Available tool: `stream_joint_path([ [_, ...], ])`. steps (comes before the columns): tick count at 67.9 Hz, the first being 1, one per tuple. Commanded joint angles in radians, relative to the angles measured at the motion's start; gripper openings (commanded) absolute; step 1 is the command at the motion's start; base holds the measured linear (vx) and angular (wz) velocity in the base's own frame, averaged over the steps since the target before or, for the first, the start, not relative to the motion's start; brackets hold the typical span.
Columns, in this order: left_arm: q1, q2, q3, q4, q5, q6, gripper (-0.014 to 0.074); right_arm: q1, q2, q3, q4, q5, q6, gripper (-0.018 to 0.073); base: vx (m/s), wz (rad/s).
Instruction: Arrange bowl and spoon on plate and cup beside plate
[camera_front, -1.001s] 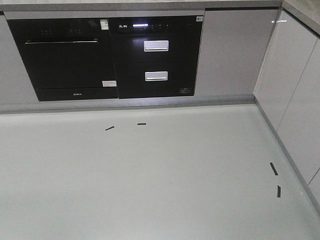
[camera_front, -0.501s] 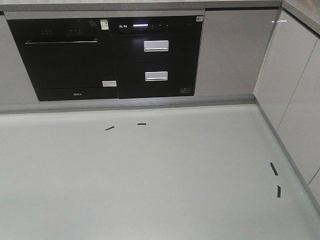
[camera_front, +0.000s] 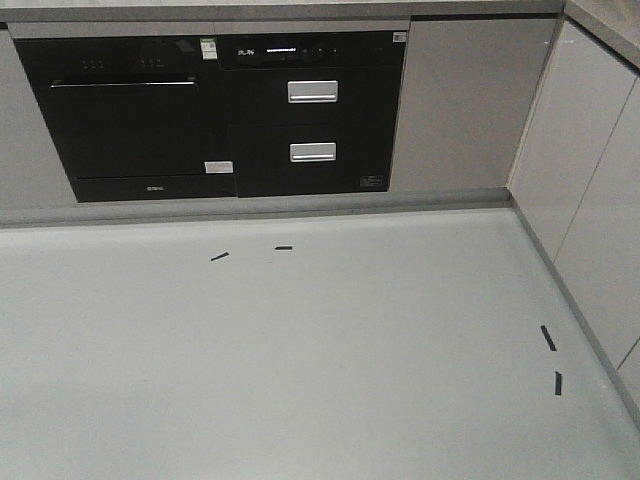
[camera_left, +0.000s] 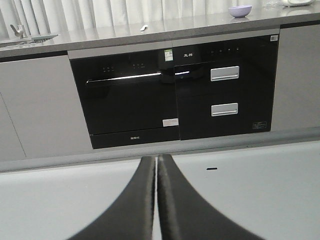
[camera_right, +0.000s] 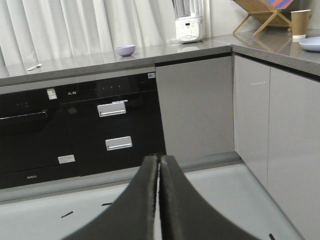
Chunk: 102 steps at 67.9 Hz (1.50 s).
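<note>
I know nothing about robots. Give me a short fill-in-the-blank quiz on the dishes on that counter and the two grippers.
The bowl on the counter is ___ in colour.
In the right wrist view, the spoon lies to the ___ of the bowl.
Next to the plate stands a brown paper ___.
The jaws of the left gripper and the right gripper are not open but ___.
Missing words: purple; left; cup; shut.

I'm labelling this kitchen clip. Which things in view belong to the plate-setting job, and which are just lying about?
Job: round lavender plastic bowl; small pale mint plastic spoon; brown paper cup; round pale blue shallow plate.
Lying about: white countertop appliance; wooden rack; black built-in oven.
</note>
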Motion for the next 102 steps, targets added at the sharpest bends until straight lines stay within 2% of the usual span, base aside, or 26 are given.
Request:
stream_joint_path([
  [1,0.001,-0.015,-0.008,-0.009,-0.078,-0.004,-0.0006,-0.005,-0.008,0.004,-0.01,-0.077,-0.006,-0.0003,0.01,0.0],
  [102,0.001,-0.015,-0.008,-0.009,-0.078,-0.004,-0.0006,-0.005,-0.008,0.004,-0.01,-0.077,-0.006,-0.0003,0.04,0.0],
])
